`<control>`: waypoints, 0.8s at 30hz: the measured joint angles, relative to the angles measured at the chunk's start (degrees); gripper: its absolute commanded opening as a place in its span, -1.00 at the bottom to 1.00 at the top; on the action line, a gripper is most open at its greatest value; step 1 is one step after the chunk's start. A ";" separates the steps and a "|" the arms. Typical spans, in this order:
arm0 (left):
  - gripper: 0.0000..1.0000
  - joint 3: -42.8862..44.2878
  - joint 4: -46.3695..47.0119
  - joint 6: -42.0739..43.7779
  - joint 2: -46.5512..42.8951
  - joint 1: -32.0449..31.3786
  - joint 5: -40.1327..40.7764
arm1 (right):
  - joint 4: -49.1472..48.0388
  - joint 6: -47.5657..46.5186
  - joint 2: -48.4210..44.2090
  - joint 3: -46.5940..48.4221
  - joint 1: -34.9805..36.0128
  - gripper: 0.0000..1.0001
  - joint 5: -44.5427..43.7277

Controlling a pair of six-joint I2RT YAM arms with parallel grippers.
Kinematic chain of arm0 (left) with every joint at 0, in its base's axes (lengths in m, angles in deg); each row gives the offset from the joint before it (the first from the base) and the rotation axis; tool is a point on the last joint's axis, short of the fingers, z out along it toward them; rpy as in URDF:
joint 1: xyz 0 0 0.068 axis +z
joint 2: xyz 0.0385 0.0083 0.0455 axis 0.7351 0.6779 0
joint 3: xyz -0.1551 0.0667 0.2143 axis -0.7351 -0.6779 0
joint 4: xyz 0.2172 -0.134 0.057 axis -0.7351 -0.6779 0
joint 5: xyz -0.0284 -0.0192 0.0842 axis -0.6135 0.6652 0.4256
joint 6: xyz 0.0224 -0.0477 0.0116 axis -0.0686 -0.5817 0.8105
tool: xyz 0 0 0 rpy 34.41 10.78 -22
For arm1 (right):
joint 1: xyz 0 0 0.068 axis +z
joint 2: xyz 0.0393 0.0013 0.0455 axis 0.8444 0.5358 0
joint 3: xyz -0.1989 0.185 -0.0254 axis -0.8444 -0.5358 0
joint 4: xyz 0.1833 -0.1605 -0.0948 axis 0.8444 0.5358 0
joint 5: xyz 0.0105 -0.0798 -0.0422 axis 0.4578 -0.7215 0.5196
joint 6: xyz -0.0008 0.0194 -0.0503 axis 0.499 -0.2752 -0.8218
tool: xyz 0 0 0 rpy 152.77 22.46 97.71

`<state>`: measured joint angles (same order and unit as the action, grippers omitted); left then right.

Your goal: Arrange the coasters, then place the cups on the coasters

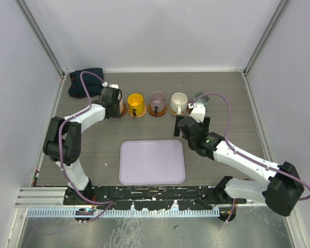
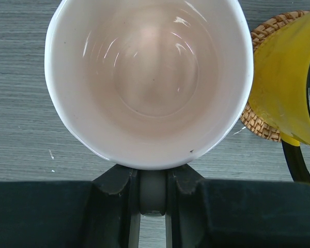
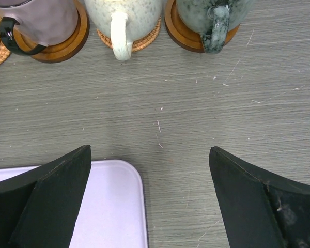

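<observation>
Along the back stands a row of cups. My left gripper (image 1: 115, 103) (image 2: 153, 178) is shut on the handle of the pale pink cup (image 2: 144, 77) at the row's left end. To its right the yellow cup (image 1: 136, 103) (image 2: 289, 77) sits on a woven coaster (image 2: 258, 126). Then come the purple cup (image 1: 157, 101) (image 3: 41, 20) on a dark wooden coaster (image 3: 67, 47), the cream cup (image 1: 179, 102) (image 3: 125, 15) on a woven coaster (image 3: 144, 42), and the grey-green cup (image 3: 212, 15) on a wooden coaster (image 3: 178, 36). In front of them my right gripper (image 1: 182, 125) (image 3: 150, 155) hangs open and empty.
A lavender tray (image 1: 152, 161) (image 3: 111, 206) lies in the middle near the arm bases, its far right corner under my right gripper. A dark cloth (image 1: 85, 82) is bunched in the back left corner. White walls close in the table on three sides.
</observation>
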<state>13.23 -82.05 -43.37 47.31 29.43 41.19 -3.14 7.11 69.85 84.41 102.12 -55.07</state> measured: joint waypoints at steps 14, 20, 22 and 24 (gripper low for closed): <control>-0.66 -0.28 0.04 -0.24 -0.13 0.02 0.07 | -0.02 0.00 0.20 0.00 0.00 1.00 0.35; -0.66 -0.39 0.04 -0.42 -0.22 0.00 0.39 | -0.02 0.02 0.20 0.00 0.00 1.00 0.37; -0.66 -0.39 0.02 -0.44 -0.22 -0.02 0.46 | -0.02 0.02 0.20 0.00 0.00 1.00 0.39; -0.65 -0.39 0.02 -0.44 -0.22 -0.02 0.46 | -0.02 0.02 0.20 0.00 0.00 1.00 0.39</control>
<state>12.84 -82.03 -43.81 47.09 29.41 41.65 -3.17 7.13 70.05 84.41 102.12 -54.68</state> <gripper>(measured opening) 0.194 0.999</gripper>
